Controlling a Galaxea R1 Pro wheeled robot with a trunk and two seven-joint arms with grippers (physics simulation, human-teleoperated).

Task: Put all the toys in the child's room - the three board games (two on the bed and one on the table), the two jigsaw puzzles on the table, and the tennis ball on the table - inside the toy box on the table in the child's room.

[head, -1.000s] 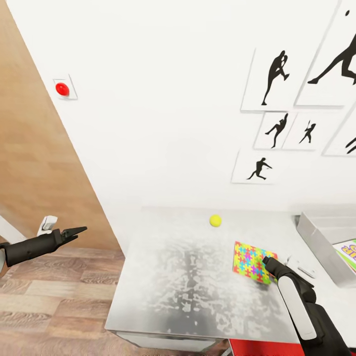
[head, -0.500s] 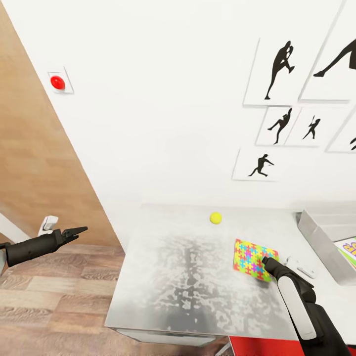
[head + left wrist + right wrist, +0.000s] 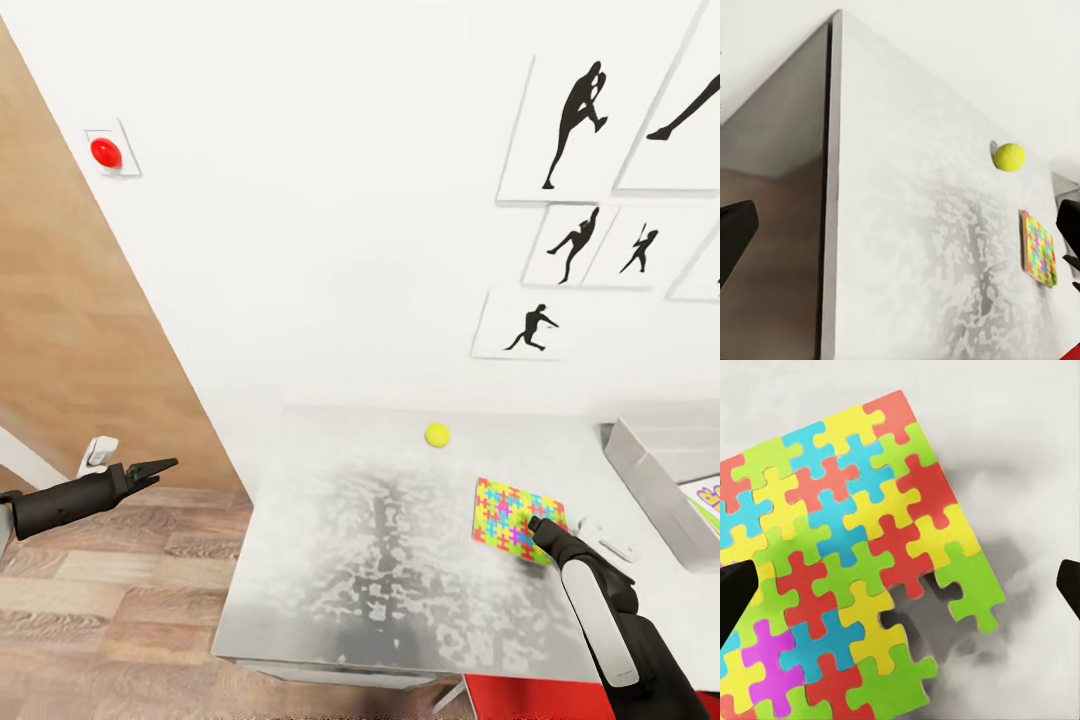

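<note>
- Left end effector (image 3: 160, 465): black tapered fingers spread wide apart, nothing between them; hangs over the wood-plank floor (image 3: 120, 600), well off the counter's left edge, so it's the farther arm for everything here.
- Counter (image 3: 350, 560): flat, pale, mottled grey sheen, square sharp edge.
- Tennis ball (image 3: 436, 434): small, plain yellow-green, matte; sits alone near the wall side of the counter, apart from the puzzle, well beyond both arms.
- Jigsaw puzzle (image 3: 515, 515): thin flat rectangle of interlocking red, yellow, blue and green pieces. In the right wrist view the jigsaw puzzle (image 3: 847, 562) has one piece missing near an edge (grey counter shows through). Lies flat, slightly skewed; its longer side seems to run towards the wall, tho' it's close to square.
- Right end effector (image 3: 545, 528): tip at the puzzle's near right corner, puzzle directly ahead and below. The wrist cam shows its fingers (image 3: 735, 596) spread wide, empty. Nearer arm by far; prob. the next pick, and a sheet this thin will likely need an edge grip.
- Toy box (image 3: 650, 470): light grey, sloped sides, just right of that arm; a printed box lies inside.
</note>
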